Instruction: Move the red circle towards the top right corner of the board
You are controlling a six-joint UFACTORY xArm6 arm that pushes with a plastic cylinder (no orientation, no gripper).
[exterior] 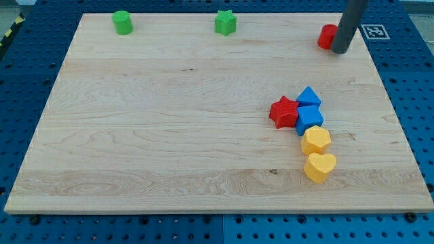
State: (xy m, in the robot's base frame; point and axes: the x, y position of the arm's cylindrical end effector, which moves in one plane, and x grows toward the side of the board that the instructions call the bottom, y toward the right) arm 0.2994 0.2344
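The red circle (327,36) sits near the board's top right corner, partly hidden behind my rod. My tip (340,51) rests on the board right next to the red circle, on its right and lower side, seemingly touching it. The rod rises from there to the view's top edge.
A green circle (123,22) and a green star (226,23) lie along the top edge. At right of centre a cluster: red star (284,112), blue triangle (309,97), blue cube (310,119), yellow hexagon (316,140), yellow heart (319,167). The wooden board (169,135) lies on a blue pegboard.
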